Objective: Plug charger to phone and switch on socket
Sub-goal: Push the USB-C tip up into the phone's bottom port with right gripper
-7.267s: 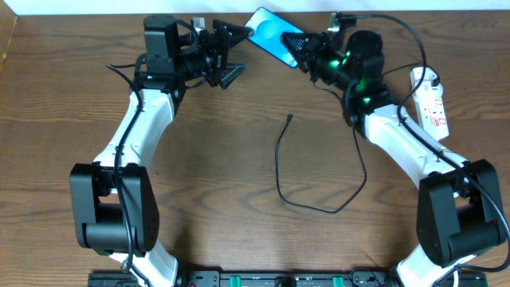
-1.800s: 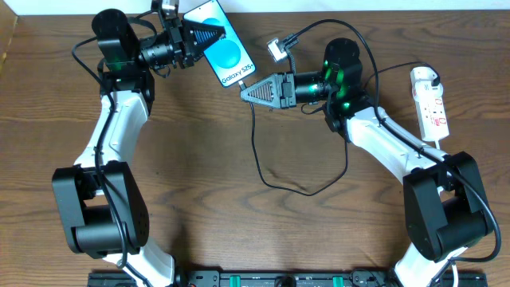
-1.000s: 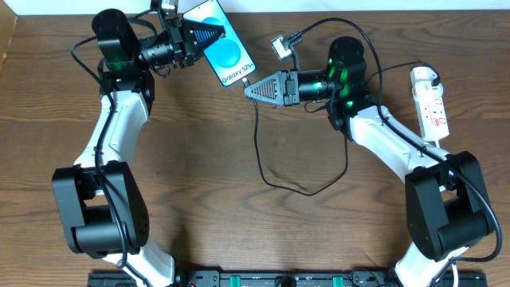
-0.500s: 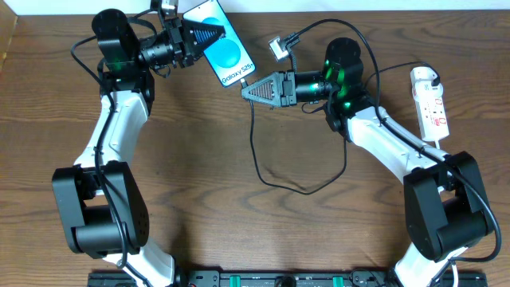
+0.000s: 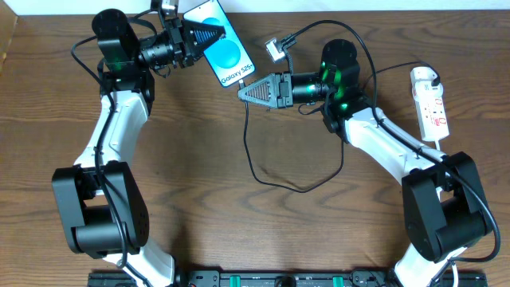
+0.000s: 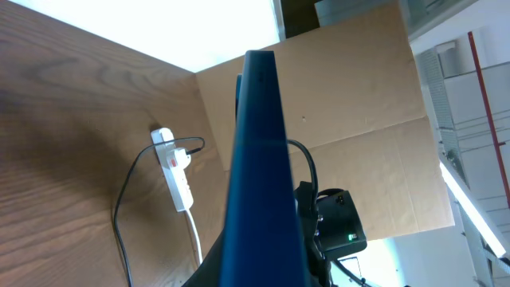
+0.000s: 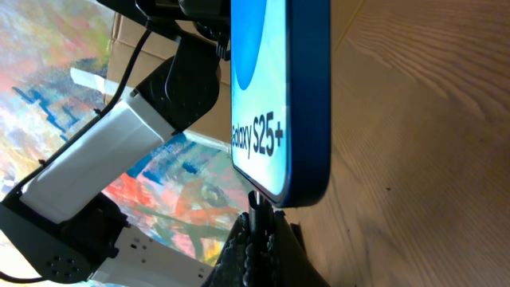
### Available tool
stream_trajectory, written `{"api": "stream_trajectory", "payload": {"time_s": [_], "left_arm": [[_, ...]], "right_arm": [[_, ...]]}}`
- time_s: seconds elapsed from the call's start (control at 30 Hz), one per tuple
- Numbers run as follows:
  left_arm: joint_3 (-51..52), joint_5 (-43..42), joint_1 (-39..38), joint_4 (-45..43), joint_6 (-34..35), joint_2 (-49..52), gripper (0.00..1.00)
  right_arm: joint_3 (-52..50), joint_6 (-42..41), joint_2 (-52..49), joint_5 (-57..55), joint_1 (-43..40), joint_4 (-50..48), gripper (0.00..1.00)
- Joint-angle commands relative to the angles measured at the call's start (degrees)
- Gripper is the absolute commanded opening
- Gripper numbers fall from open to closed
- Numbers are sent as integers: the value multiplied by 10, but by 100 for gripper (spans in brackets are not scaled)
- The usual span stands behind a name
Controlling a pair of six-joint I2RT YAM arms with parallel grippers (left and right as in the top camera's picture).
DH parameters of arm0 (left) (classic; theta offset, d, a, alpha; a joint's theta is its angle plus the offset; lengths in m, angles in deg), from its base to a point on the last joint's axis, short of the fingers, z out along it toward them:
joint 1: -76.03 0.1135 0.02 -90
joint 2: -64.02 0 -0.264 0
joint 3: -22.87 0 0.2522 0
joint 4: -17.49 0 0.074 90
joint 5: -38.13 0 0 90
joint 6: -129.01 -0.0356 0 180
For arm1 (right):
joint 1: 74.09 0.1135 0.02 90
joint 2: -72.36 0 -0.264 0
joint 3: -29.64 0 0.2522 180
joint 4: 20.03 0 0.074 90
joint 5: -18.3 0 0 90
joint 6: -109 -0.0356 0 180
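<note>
The phone (image 5: 229, 57) is held off the table at the back, screen up, with my left gripper (image 5: 213, 34) shut on its far end. In the left wrist view the phone (image 6: 255, 159) shows edge-on, a dark blue slab rising from that gripper (image 6: 259, 271). My right gripper (image 5: 245, 90) is shut on the charger's black connector tip (image 7: 256, 206), which sits right against the phone's lower edge (image 7: 307, 187). The charger cable (image 5: 253, 163) hangs in a loop over the table. The white socket (image 5: 431, 102) lies at the far right, with a white plug in its far end.
The socket (image 6: 175, 171) and a black cable lie on the wooden table (image 5: 199, 183) near a cardboard wall (image 6: 343, 112). Thicker robot cables arch over the right arm (image 5: 374, 135). The left arm (image 5: 119, 135) stretches along the left side.
My right gripper has edged a little left toward the phone's lower end, and the hanging cable loop has swung left with it. The left gripper has shut on the phone and risen with it.
</note>
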Motion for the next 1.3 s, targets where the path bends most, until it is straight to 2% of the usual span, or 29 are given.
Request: {"api": "stream_trajectory", "payload": {"time_s": [0.0,0.33,0.8,1.27], "left_arm": [[-11,-27,-8,-3,-8,-8,7],[-11,-108,-8,-3,-33,-8,7],[-11,-107,-8,-3,-34,-8,7],[-11,-108,-8,-1,-33,-8,7]], "right_arm": [[4,-2,11,-21,0,-4,1],[4,-2,11,-20,-13,-4,1],[4,1,11,34,-33,-4,1],[4,45,11,59,-36,-4,1]]}}
